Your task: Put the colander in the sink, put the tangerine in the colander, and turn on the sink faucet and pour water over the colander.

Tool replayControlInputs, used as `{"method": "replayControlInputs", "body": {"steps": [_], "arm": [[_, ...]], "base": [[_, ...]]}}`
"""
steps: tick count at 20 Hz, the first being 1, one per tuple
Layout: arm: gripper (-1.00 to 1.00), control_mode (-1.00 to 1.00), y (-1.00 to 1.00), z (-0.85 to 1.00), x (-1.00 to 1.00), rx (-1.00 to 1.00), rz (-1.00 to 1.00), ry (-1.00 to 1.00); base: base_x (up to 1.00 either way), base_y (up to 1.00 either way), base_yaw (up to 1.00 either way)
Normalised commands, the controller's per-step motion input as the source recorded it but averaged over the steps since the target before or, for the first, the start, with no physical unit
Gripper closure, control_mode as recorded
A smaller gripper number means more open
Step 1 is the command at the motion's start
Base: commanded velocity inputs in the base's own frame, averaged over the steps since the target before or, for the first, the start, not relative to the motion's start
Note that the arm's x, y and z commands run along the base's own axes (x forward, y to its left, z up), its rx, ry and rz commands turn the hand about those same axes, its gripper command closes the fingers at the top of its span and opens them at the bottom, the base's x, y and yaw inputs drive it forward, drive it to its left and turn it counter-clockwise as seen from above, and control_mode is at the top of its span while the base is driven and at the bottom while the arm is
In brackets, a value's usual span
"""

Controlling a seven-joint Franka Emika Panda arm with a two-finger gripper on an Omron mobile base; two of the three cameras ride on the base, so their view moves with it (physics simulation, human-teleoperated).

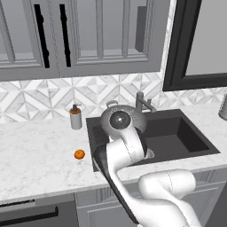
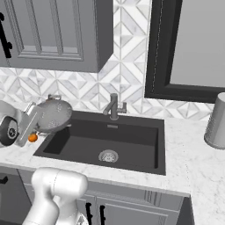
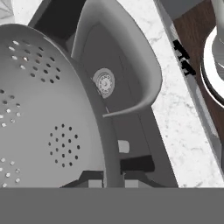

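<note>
- Over the sink's (image 2: 132, 132) left end, the end effector (image 2: 31, 117) carries the colander (image 2: 53, 115) clear of the basin, tilted so its bowl faces sideways.
- From the hand view, the end effector's fingers (image 3: 136, 163) sit either side of the colander's (image 3: 39, 109) rim at the bottom of the picture, clenched on it; one loop handle arches out past the rim.
- Beyond that rim, the hand view looks down on the round silver drain (image 3: 104, 82) in the sink floor.
- From the left base view the colander (image 1: 133, 116) hangs partly behind the arm's wrist, at the sink's (image 1: 186, 137) back left corner, just in front of the sink faucet (image 1: 142, 104).
- The tangerine (image 1: 79, 154) rests on the marble bench (image 1: 35, 159), left of the sink and apart from its edge.
- A soap dispenser (image 1: 76, 117) stands at the back of the bench, near the sink's left rim.
- A grey cylindrical container (image 2: 216, 121) stands on the bench right of the sink.
</note>
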Motion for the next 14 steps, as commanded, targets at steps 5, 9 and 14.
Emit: {"method": "replayControlInputs", "body": {"steps": [5,9,14], "arm": [[1.00,-1.00,-0.01,-0.03,0.27,0.11,-0.42,0.05],[1.00,-1.00,0.00,-0.12,0.34,0.04,-0.42,0.06],[1.00,-1.00,0.01,-0.27,0.35,0.01,-0.42,0.07]], "base": [[0.00,0.00,0.00],[0.00,0.00,0.00],[0.00,0.00,0.00]]}}
